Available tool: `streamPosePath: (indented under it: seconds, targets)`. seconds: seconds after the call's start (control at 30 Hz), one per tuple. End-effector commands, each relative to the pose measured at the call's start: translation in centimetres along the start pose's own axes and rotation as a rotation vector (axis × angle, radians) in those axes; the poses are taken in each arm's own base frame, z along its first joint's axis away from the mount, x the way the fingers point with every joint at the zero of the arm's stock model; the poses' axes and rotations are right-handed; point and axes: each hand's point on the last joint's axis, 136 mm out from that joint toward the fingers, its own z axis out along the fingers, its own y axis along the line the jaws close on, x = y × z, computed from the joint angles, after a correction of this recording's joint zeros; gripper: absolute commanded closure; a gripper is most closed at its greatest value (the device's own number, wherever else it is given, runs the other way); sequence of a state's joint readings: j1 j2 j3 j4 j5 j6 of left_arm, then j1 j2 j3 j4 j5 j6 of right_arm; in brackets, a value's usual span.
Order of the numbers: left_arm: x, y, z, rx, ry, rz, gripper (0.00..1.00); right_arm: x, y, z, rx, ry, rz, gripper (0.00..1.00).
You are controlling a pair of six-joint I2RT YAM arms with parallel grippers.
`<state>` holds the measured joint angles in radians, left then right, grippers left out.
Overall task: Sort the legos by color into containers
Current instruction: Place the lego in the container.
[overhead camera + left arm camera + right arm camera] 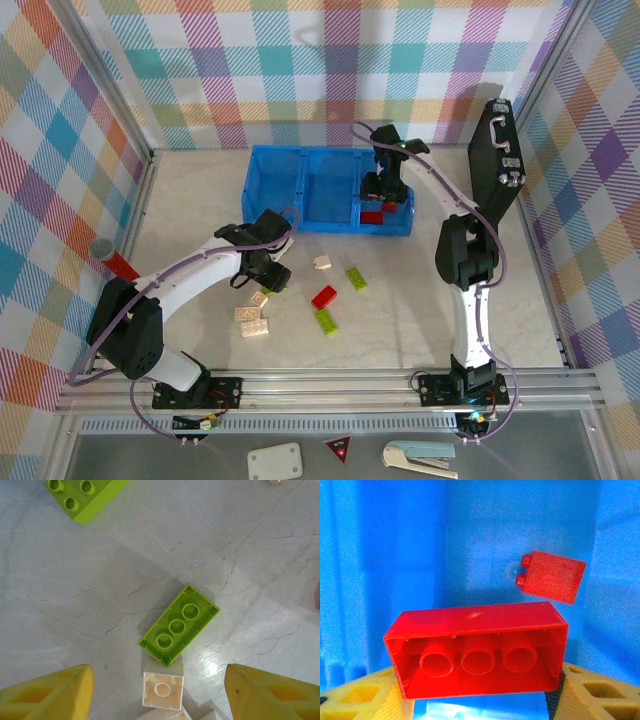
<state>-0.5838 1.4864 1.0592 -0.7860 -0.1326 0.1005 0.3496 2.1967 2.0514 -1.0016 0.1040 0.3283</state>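
Observation:
The blue tray (300,188) lies at the back with three compartments. My right gripper (386,190) hangs over the right compartment (395,540), shut on a long red brick (477,650) held underside toward the camera. A smaller red brick (552,576) lies on that compartment's floor. My left gripper (266,272) is open above the table, with its yellow fingers (50,695) well apart. Between them lies an upside-down cream brick (163,691), touching an upside-down lime green brick (178,624). Another green brick (82,495) lies further off. Loose cream (322,262), green (356,278) and red (323,297) bricks sit mid-table.
A black briefcase (497,165) leans against the right wall. At the left edge lies a red cylinder with a grey cap (115,258). More cream bricks (250,320) cluster beside my left arm. A green brick (326,321) lies nearer the front.

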Motion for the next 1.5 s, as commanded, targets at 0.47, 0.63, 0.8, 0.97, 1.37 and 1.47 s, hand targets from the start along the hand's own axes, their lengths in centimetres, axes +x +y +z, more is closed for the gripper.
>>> streamPosePath:
  seconds: [0.47,0.63,0.8,0.97,1.37,1.47]
  targets:
    - [-0.2,0.4,-0.7,-0.002,-0.011,-0.009,0.31,-5.8,-1.0,6.2,0.054,-0.081,-0.014,0.43]
    - [0.0,0.4,-0.6,-0.006,-0.005,-0.01,0.3,-6.6,-1.2,7.5,0.07,-0.101,-0.03,0.43]
    - [0.0,0.4,-0.3,-0.01,-0.001,-0.008,0.3,-7.1,-1.8,8.4,0.091,-0.116,-0.052,0.42]
    - [0.1,0.3,-0.1,-0.006,0.012,-0.006,0.3,-7.5,-1.9,8.5,0.097,-0.131,-0.06,0.38]
    - [0.0,0.4,-0.1,-0.007,0.012,-0.006,0.31,-7.8,-1.1,4.7,0.057,-0.154,-0.067,0.25]
    - [0.0,0.3,-0.2,-0.005,0.005,-0.007,0.31,-7.8,-1.1,3.6,0.053,-0.162,-0.069,0.24]
